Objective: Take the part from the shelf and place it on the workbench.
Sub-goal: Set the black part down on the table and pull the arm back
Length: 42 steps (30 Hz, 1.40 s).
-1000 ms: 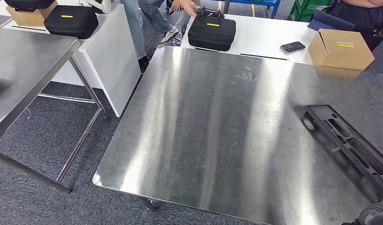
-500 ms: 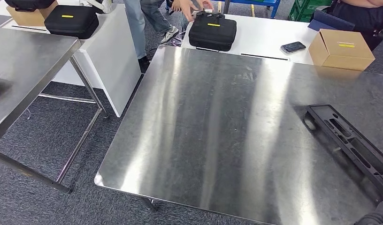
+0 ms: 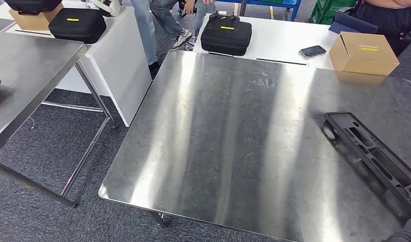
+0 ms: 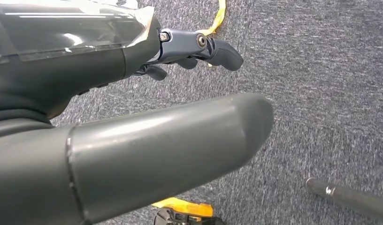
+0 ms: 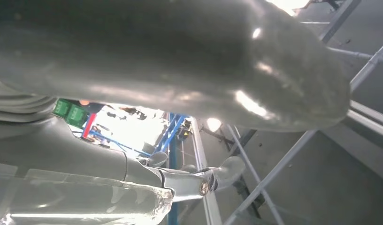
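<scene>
The black part lies flat on the steel workbench, near its right edge. The left hand hangs over grey carpet, fingers apart, holding nothing. The right hand holds nothing, thumb and fingers spread. Behind stand a black case and a cardboard box, each bearing a yellow label too small to read, with a phone between them.

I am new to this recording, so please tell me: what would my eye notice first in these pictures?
First, the large shiny steel workbench that takes up most of the head view. A long black part lies on it near its right edge. Beyond the far edge, a white table carries a black case, a phone and a cardboard box.
</scene>
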Available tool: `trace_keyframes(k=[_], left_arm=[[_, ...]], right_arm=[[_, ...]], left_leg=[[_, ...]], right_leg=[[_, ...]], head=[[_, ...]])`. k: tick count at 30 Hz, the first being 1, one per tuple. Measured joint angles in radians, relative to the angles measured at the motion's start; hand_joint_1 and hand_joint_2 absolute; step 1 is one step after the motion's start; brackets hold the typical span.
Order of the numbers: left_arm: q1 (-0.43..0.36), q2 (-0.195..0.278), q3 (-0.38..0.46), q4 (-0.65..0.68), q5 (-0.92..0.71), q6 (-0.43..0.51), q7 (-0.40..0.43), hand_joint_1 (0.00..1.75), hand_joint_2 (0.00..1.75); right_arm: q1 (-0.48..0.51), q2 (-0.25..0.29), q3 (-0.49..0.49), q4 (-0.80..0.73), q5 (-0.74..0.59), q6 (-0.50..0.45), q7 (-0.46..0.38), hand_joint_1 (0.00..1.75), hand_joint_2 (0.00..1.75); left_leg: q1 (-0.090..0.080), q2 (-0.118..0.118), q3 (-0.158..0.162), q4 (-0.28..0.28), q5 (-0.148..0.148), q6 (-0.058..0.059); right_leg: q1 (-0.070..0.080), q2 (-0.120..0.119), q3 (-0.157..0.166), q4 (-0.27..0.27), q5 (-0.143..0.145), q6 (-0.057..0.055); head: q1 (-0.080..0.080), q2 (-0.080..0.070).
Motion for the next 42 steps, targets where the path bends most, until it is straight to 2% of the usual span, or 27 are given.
trace_keyframes(k=[2,4,6,7,8,9,11,13,16,17,19,21,22,23,24,26,27,29,30,32,34,36,37,38,39,40,42], left_arm=[[0.000,0.001,0.000,0.000,-0.004,0.002,0.000,0.00,0.00],[0.001,0.002,0.000,0.000,-0.006,0.005,0.000,0.00,0.00],[0.001,0.002,0.000,0.000,-0.007,0.006,0.000,0.00,0.00],[0.001,0.002,0.001,0.000,-0.007,0.006,0.000,0.00,0.00],[0.001,0.002,0.001,0.000,-0.007,0.006,0.000,0.00,0.00],[0.001,0.002,0.001,0.000,-0.006,0.006,0.000,0.00,0.00],[0.000,0.003,0.001,0.000,-0.006,0.006,0.000,0.00,0.00],[-0.001,0.004,0.002,0.000,-0.006,0.005,0.000,0.00,0.00],[0.000,0.005,0.008,0.000,-0.005,0.004,0.000,0.00,0.00],[0.000,0.004,0.010,0.000,-0.004,0.004,-0.001,0.00,0.00],[0.000,0.005,0.015,0.000,-0.003,0.004,-0.002,0.00,0.00],[0.000,0.006,0.018,0.000,-0.001,0.005,-0.003,0.00,0.00],[0.000,0.006,0.020,0.000,-0.001,0.005,-0.003,0.00,0.00],[0.000,0.005,0.021,0.000,0.000,0.005,-0.003,0.00,0.00],[0.000,0.004,0.022,0.000,0.000,0.005,-0.003,0.00,0.00],[0.000,0.004,0.023,0.000,0.000,0.006,-0.003,0.00,0.00],[0.000,0.003,0.024,0.000,0.000,0.006,-0.003,0.00,0.00],[0.000,0.002,0.025,0.000,0.000,0.006,-0.003,0.00,0.00],[0.000,0.002,0.025,0.000,0.000,0.007,-0.003,0.00,0.00],[0.000,0.003,0.025,0.000,0.000,0.007,-0.003,0.00,0.00],[0.001,0.004,0.025,0.000,0.000,0.007,-0.003,0.00,0.00],[0.002,0.004,0.025,0.000,0.000,0.007,-0.003,0.00,0.00],[0.002,0.004,0.025,0.000,0.000,0.007,-0.003,0.00,0.00],[0.002,0.004,0.025,0.000,-0.001,0.007,-0.003,0.00,0.00],[0.002,0.004,0.025,0.000,-0.001,0.007,-0.003,0.00,0.00],[0.001,0.005,0.025,0.000,-0.001,0.008,-0.003,0.00,0.00],[0.000,0.004,0.025,0.000,-0.003,0.009,-0.003,0.00,0.00]], right_arm=[[0.001,0.000,-0.001,0.000,-0.010,0.000,-0.006,0.00,0.00],[0.003,0.000,-0.001,0.001,-0.019,0.000,-0.014,0.00,0.00],[0.005,0.001,-0.002,0.003,-0.023,0.000,-0.018,0.00,0.00],[0.004,0.001,-0.002,0.006,-0.025,0.000,-0.019,0.00,0.00],[0.004,0.000,-0.002,0.008,-0.026,0.000,-0.020,0.00,0.00],[0.003,0.000,-0.002,0.011,-0.027,0.000,-0.021,0.00,0.00],[-0.001,-0.002,-0.002,0.017,-0.032,0.000,-0.021,0.00,0.00],[-0.008,-0.006,-0.002,0.021,-0.039,0.000,-0.022,0.00,0.00],[-0.015,-0.013,-0.003,0.028,-0.048,0.000,-0.022,0.00,0.00],[-0.017,-0.015,-0.003,0.031,-0.052,0.000,-0.022,0.00,0.00],[-0.022,-0.020,-0.005,0.036,-0.057,0.000,-0.022,0.00,0.00],[-0.027,-0.023,-0.006,0.042,-0.060,0.000,-0.022,0.00,0.00],[-0.030,-0.023,-0.005,0.046,-0.061,0.000,-0.021,0.00,0.00],[-0.033,-0.023,-0.005,0.050,-0.060,0.000,-0.020,0.00,0.00],[-0.037,-0.023,-0.005,0.053,-0.059,0.000,-0.020,0.00,0.00],[-0.043,-0.023,-0.004,0.057,-0.057,0.000,-0.018,0.00,0.00],[-0.048,-0.023,-0.004,0.058,-0.056,0.000,-0.017,0.00,0.00],[-0.056,-0.023,-0.003,0.059,-0.056,0.000,-0.016,0.00,0.00],[-0.058,-0.023,-0.002,0.059,-0.056,0.000,-0.015,0.00,0.00],[-0.060,-0.022,-0.002,0.061,-0.056,0.000,-0.015,0.00,0.00],[-0.062,-0.021,-0.002,0.062,-0.056,0.000,-0.015,0.00,0.00],[-0.063,-0.019,-0.002,0.063,-0.055,0.000,-0.015,0.00,0.00],[-0.063,-0.019,-0.002,0.065,-0.053,0.000,-0.014,0.00,0.00],[-0.064,-0.018,-0.002,0.066,-0.051,0.000,-0.013,0.00,0.00],[-0.064,-0.017,-0.002,0.067,-0.048,0.000,-0.012,0.00,0.00],[-0.064,-0.016,-0.002,0.067,-0.044,0.000,-0.012,0.00,0.00],[-0.066,-0.014,-0.002,0.067,-0.040,0.000,-0.010,0.00,0.00]], left_leg=[[0.003,0.001,-0.012,0.026,-0.027,-0.015],[0.015,0.003,-0.048,0.122,-0.099,-0.036],[0.033,0.005,-0.090,0.241,-0.164,-0.053],[0.041,0.007,-0.096,0.268,-0.174,-0.060],[0.048,0.009,-0.082,0.259,-0.166,-0.065],[0.054,0.011,-0.048,0.210,-0.142,-0.070],[0.061,0.012,0.044,0.069,-0.095,-0.078],[0.058,0.009,0.088,-0.009,-0.077,-0.074],[0.048,0.008,0.073,-0.014,-0.061,-0.046],[0.047,0.009,0.065,-0.016,-0.051,-0.034],[0.046,0.014,0.045,-0.020,-0.033,-0.014],[0.040,0.015,0.022,-0.020,-0.017,-0.005],[0.036,0.016,0.012,-0.019,-0.009,-0.003],[0.032,0.016,0.004,-0.018,-0.002,-0.001],[0.029,0.016,-0.004,-0.018,0.006,-0.001],[0.025,0.014,-0.014,-0.016,0.019,-0.002],[0.023,0.014,-0.019,-0.014,0.025,-0.005],[0.020,0.014,-0.025,-0.012,0.037,-0.012],[0.018,0.014,-0.027,-0.013,0.044,-0.017],[0.020,0.013,-0.033,-0.003,0.038,-0.028],[0.027,0.011,-0.058,0.061,-0.030,-0.043],[0.039,0.011,-0.095,0.185,-0.123,-0.059],[0.046,0.011,-0.105,0.238,-0.146,-0.067],[0.053,0.012,-0.103,0.267,-0.147,-0.075],[0.060,0.013,-0.083,0.258,-0.128,-0.082],[0.068,0.014,-0.047,0.217,-0.100,-0.089],[0.077,0.014,0.044,0.088,-0.067,-0.101]], right_leg=[[-0.010,-0.002,-0.004,-0.005,0.009,-0.013],[-0.014,-0.005,-0.012,-0.006,0.016,-0.022],[-0.015,-0.007,-0.023,-0.006,0.024,-0.022],[-0.016,-0.007,-0.028,-0.005,0.028,-0.019],[-0.019,-0.008,-0.033,-0.005,0.032,-0.015],[-0.021,-0.008,-0.036,-0.004,0.036,-0.011],[-0.023,-0.008,-0.041,-0.001,0.043,0.000],[-0.021,-0.008,-0.044,0.000,0.051,0.013],[-0.024,-0.007,-0.049,-0.005,0.063,0.037],[-0.024,-0.006,-0.058,0.005,0.053,0.039],[-0.024,-0.004,-0.094,0.088,-0.013,0.026],[-0.021,-0.003,-0.133,0.221,-0.092,0.014],[-0.020,-0.003,-0.138,0.269,-0.114,0.015],[-0.018,-0.003,-0.127,0.283,-0.118,0.020],[-0.015,-0.003,-0.097,0.261,-0.108,0.026],[-0.008,-0.002,0.005,0.124,-0.074,0.031],[-0.002,-0.002,0.056,0.047,-0.064,0.028],[0.007,-0.003,0.104,-0.037,-0.059,0.016],[0.010,-0.003,0.105,-0.047,-0.057,0.010],[-0.002,-0.006,0.094,-0.049,-0.044,-0.005],[-0.014,-0.010,0.078,-0.054,-0.026,-0.023],[-0.013,-0.013,0.058,-0.052,-0.009,-0.030],[-0.014,-0.014,0.047,-0.050,-0.002,-0.027],[-0.016,-0.015,0.037,-0.047,0.005,-0.023],[-0.019,-0.016,0.028,-0.042,0.010,-0.018],[-0.024,-0.016,0.018,-0.034,0.014,-0.013],[-0.027,-0.017,-0.003,-0.015,0.021,-0.002]], head=[[-0.003,0.000],[-0.008,0.000],[-0.009,0.000],[-0.009,0.000],[-0.009,0.000],[-0.009,0.000],[-0.009,0.000],[-0.006,0.000],[-0.003,0.000],[-0.003,0.000],[0.001,0.000],[0.005,0.000],[0.006,0.000],[0.007,0.000],[0.007,0.000],[0.008,0.000],[0.008,0.000],[0.007,0.000],[0.006,0.000],[0.006,0.000],[0.001,0.000],[-0.004,0.000],[-0.004,0.000],[-0.005,0.000],[-0.004,0.000],[-0.004,0.000],[-0.007,0.000]])
